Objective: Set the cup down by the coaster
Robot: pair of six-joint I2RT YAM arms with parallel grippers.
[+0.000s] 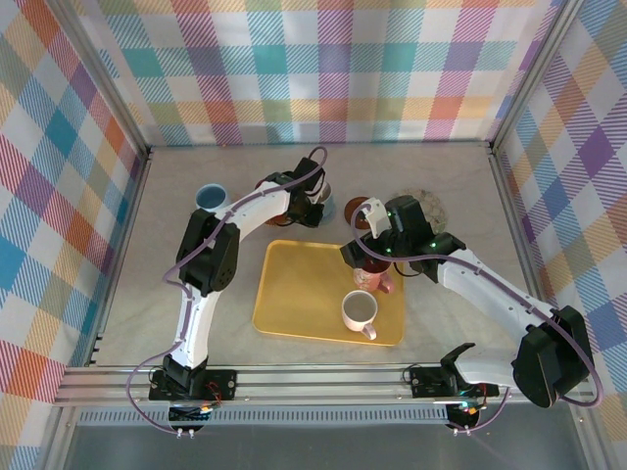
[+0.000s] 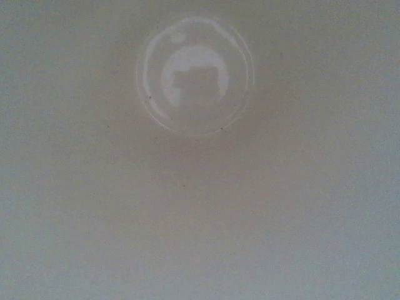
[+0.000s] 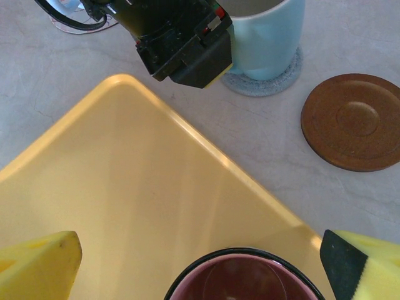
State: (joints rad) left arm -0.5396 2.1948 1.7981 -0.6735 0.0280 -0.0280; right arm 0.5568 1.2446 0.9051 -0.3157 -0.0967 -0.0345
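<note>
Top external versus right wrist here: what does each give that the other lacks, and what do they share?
Top external: the white mug standing on the yellow tray, and a speckled grey mat toward the back right. Right wrist: the right hand open, its yellow pads either side of the pink cup, and the grey coaster under the light blue cup. Shared: tray, pink cup, brown coaster.
</note>
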